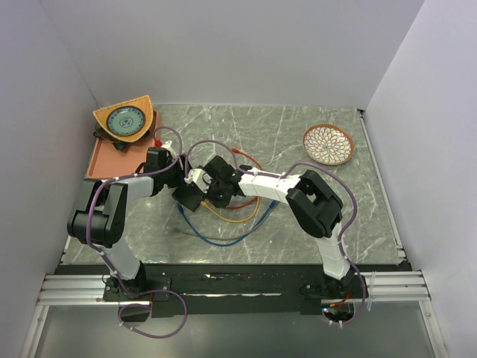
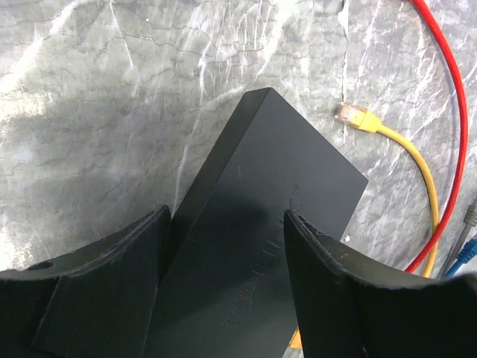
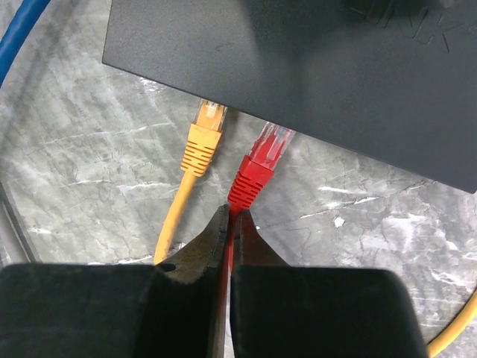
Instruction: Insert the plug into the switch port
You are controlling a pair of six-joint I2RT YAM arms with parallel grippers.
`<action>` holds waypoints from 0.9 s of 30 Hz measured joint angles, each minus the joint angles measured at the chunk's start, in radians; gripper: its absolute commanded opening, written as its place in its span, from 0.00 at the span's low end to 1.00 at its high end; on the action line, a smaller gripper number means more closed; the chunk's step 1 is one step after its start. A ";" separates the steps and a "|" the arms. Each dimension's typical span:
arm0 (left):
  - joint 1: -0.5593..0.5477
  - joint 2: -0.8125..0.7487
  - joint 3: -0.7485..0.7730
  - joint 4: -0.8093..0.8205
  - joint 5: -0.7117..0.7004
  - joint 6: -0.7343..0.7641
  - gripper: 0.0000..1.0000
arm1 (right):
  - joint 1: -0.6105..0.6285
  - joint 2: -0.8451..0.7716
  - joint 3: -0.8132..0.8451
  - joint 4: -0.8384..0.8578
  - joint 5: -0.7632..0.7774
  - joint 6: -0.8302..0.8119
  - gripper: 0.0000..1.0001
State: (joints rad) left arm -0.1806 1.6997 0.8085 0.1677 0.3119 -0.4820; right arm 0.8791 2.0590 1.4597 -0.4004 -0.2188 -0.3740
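Red plug (image 3: 261, 160) lies on the counter (image 1: 335, 216), its clear tip right at the near edge of the matte-black box (image 3: 313, 74). The switch port is hidden under that edge, so cannot tell if the tip has entered. Right hand (image 3: 229, 216) is closed on the red cable (image 3: 226, 257) just behind the plug's boot. Orange plug (image 3: 203, 134) lies just to the left of the red one, also pointing at the box edge, with nothing holding it. Blue cable (image 3: 19, 37) crosses the upper left corner of the right wrist view. Left hand (image 2: 226, 215) straddles the box with its fingers (image 2: 112, 283) spread. One lies along the box's side and the other over its top face; cannot tell whether they clamp it. Orange tray (image 1: 112, 160) sits at the far left of the counter.
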 measured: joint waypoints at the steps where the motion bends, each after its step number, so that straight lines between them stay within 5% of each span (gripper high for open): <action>1: 0.000 0.000 0.000 0.001 0.002 0.000 0.68 | 0.000 0.000 0.003 -0.005 -0.002 -0.005 0.00; 17: 0.006 0.016 -0.011 0.064 0.024 0.018 0.66 | 0.000 0.056 0.132 -0.131 0.016 -0.013 0.00; 27: 0.011 0.021 -0.029 0.109 0.031 0.018 0.64 | 0.000 0.062 0.090 -0.063 0.027 0.068 0.00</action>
State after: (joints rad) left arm -0.1696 1.7206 0.7799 0.2771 0.3431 -0.4641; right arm 0.8791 2.1212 1.5497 -0.4637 -0.1921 -0.3061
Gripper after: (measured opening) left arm 0.653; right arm 0.023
